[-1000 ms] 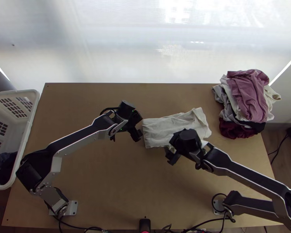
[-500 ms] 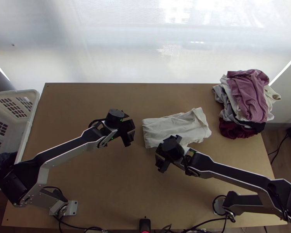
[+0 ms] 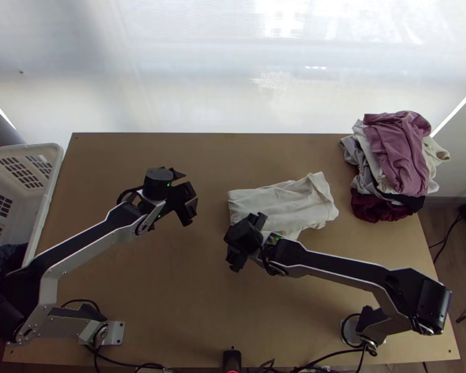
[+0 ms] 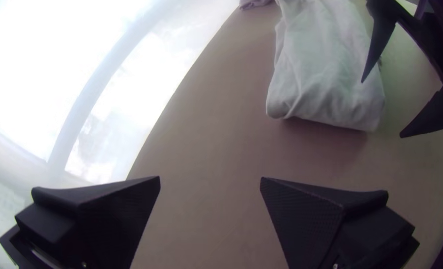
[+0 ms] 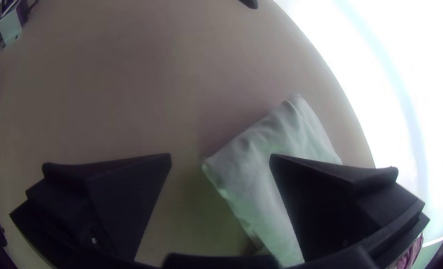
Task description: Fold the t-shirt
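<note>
Both of my grippers have moved since the earlier frames: the left gripper (image 4: 210, 178) has backed off across the table (image 3: 146, 273) from the shirt's near end, and the right gripper (image 5: 221, 155) has slid from over the cloth to its front corner, while the white t-shirt (image 3: 283, 205) has stayed put. It lies on the table a little right of the middle in the top view, folded into a rough oblong, its smoother folded end towards my left gripper and its looser, crumpled end towards the clothes pile (image 3: 397, 152). My fingers stand wide apart on both sides with nothing pinched between them; on the right, one finger overlaps the cloth in my wrist view, and I cannot tell whether it touches. I judge the folding to be well along, perhaps nearly done. The shirt should be light and limp, hard to damage but easy to disarrange, since its layers can slip over one another and a pinch on the top layer alone would open what is folded. If I must move it, I would take the rounded folded end, where the stack looks thick and holds together, one finger beneath and one above, and support the loose end as well so that it does not sag. For tidying, a gentle pull on the flared corners should do, as dragging hard would ruck the whole bundle
</note>
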Available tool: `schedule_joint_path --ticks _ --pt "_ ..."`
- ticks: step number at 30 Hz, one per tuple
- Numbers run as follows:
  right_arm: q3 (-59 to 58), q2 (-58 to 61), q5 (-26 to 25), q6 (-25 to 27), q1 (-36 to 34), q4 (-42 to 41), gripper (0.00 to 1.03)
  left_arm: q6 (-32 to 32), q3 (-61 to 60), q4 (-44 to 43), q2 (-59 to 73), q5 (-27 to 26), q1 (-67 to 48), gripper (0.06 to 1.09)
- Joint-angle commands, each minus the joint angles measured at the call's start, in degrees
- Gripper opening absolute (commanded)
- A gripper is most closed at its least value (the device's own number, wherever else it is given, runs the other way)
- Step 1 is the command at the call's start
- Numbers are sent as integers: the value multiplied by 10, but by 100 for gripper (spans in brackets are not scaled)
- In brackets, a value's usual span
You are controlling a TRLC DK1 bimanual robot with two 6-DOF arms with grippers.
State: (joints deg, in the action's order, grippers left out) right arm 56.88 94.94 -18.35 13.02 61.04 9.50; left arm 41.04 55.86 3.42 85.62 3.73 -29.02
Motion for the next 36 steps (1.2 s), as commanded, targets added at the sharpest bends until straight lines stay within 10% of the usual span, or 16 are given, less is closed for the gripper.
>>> schedule_joint_path --ticks 1,24,36 --pt "60 50 -45 -11 6 -1 92 4 -25 8 -37 0 26 103" --pt "85 170 -172 -58 -48 24 86 11 -23 22 -56 -3 49 103" --pt "39 139 -158 -49 -51 24 9 18 -22 25 -62 -4 55 103"
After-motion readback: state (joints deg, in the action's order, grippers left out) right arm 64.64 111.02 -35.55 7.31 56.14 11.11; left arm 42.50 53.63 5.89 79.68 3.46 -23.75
